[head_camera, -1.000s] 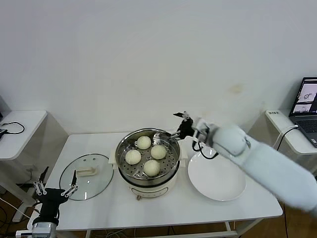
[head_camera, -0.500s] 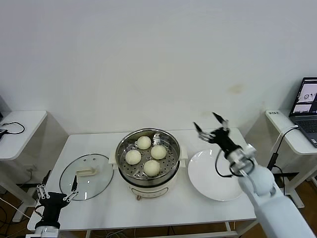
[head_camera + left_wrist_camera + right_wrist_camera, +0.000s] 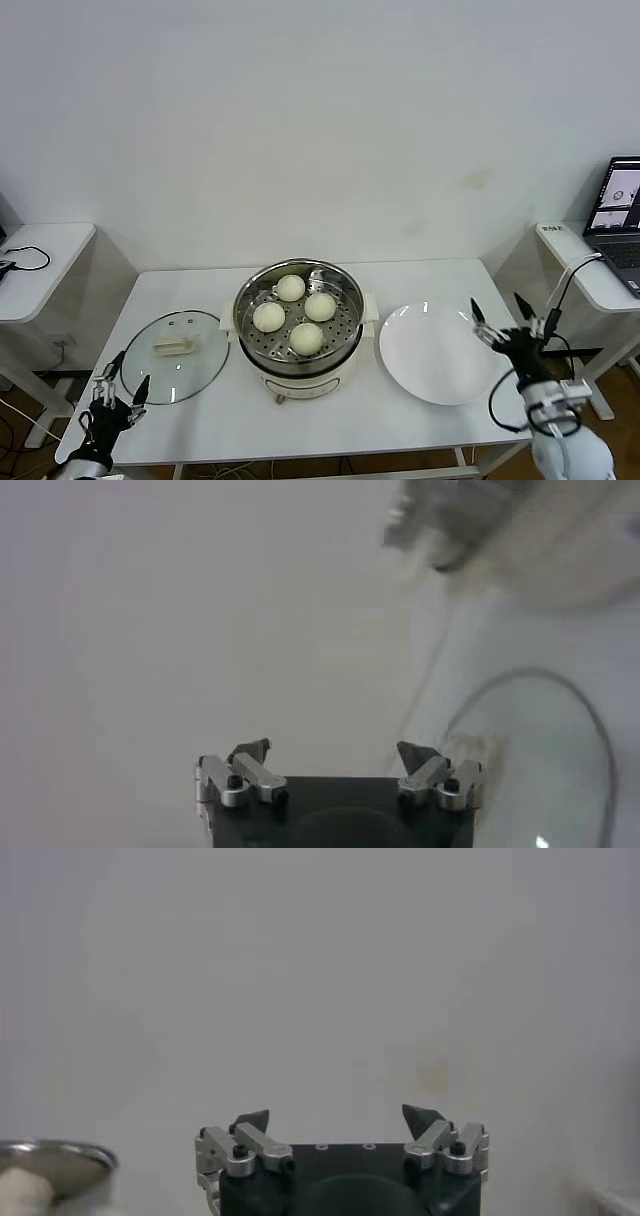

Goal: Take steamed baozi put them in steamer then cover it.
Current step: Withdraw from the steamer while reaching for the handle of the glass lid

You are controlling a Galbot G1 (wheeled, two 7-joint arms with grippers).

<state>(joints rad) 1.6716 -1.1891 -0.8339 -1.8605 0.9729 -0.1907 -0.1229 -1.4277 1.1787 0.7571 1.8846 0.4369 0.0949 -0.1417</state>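
Four steamed baozi (image 3: 294,313) sit in the steamer (image 3: 298,330) mid-surface; the cover (image 3: 176,356) lies left (no readable writing). Left gripper (image 3: 118,382) and right gripper (image 3: 508,319) hover at the near corners, fingers apart, empty.

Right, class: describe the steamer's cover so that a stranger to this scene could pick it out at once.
Start at the white table and find the steel steamer in its middle. On the robot's left of it the cover lies flat. Unlike the plain white plate on the other side, it is clear glass with a cream bar handle.
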